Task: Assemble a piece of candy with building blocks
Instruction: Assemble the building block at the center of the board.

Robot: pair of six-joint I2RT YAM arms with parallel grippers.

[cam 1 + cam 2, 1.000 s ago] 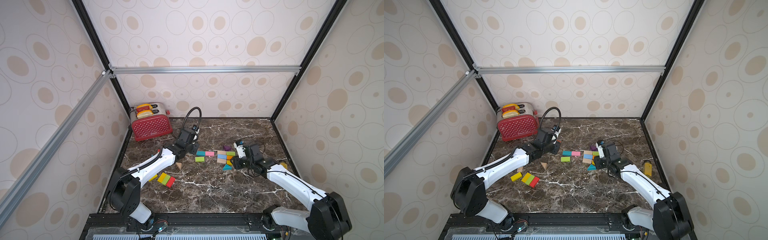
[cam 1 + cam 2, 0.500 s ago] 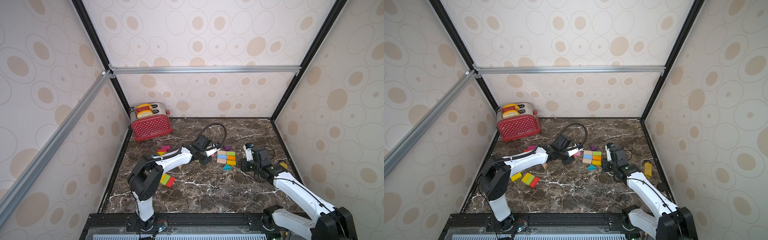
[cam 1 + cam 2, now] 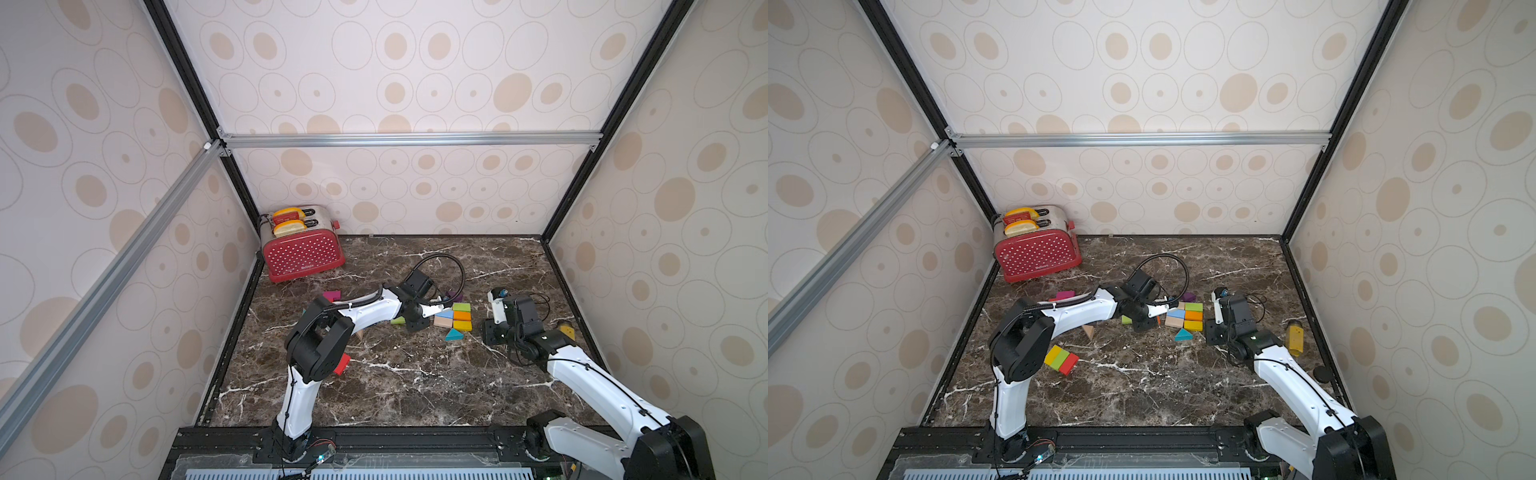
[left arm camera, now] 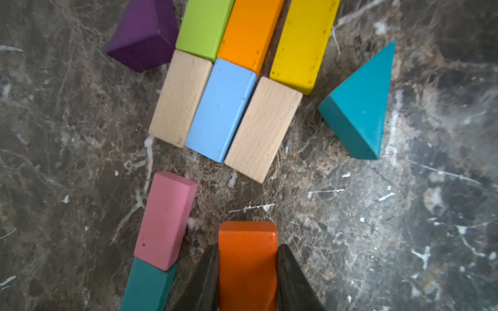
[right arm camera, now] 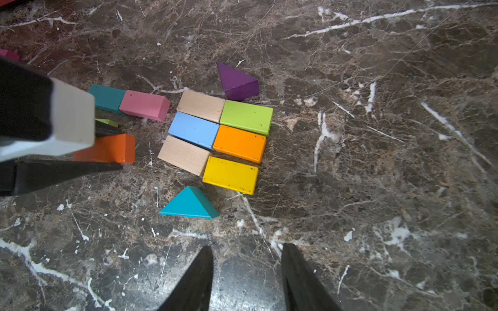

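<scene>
Bricks lie packed two by three on the tabletop (image 3: 415,395): a bare wood brick (image 5: 200,105) beside a green brick (image 5: 246,116), a blue brick (image 5: 193,129) beside an orange brick (image 5: 239,146), and a second wood brick (image 5: 183,154) beside a yellow brick (image 5: 230,175). A purple wedge (image 5: 238,80) sits just beside the green brick, and a teal wedge (image 5: 190,204) lies near the yellow brick without touching it.

The left hand (image 4: 247,246) is clamped on a dark orange block (image 4: 247,266), one finger on each long side. The block's free end pokes out past the fingertips and points at the grid. A strip of bare tabletop separates it from the nearest wood brick (whether it rests on the marble or hangs just above, I cannot tell). Just beside that hand lies a pink brick (image 4: 165,220), end to end against a teal brick (image 4: 147,285).

The right hand (image 5: 247,247) hovers with fingers parted and nothing between them. It is over bare tabletop on the teal wedge's side of the grid, apart from every block.
</scene>
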